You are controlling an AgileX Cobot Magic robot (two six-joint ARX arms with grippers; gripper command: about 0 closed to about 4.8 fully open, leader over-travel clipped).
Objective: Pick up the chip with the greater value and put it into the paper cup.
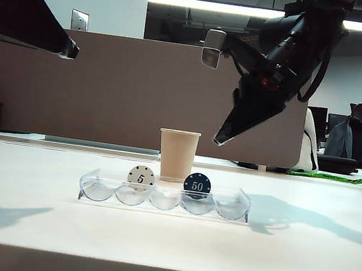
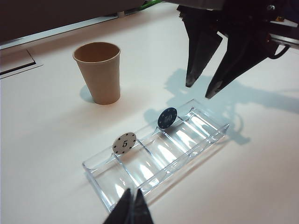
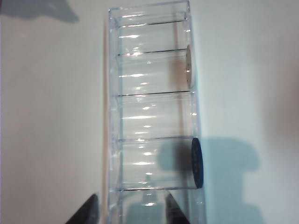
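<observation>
Chips stand on edge in the clear tray: blue 50 chip in the fourth slot, white 5 chip in the second. Cup stands just behind. Right claw hangs open above the tray; left claw, closed, is well away.

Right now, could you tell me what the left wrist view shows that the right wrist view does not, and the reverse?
Only the left wrist view shows the cup, the numbers on the white 5 chip and the blue 50 chip, the shut left hand, and the open right hand hanging above the tray's far end. Only the right wrist view looks straight down, with both chips edge-on. Both show the tray, both chips standing in separate slots, and the right hand.
</observation>
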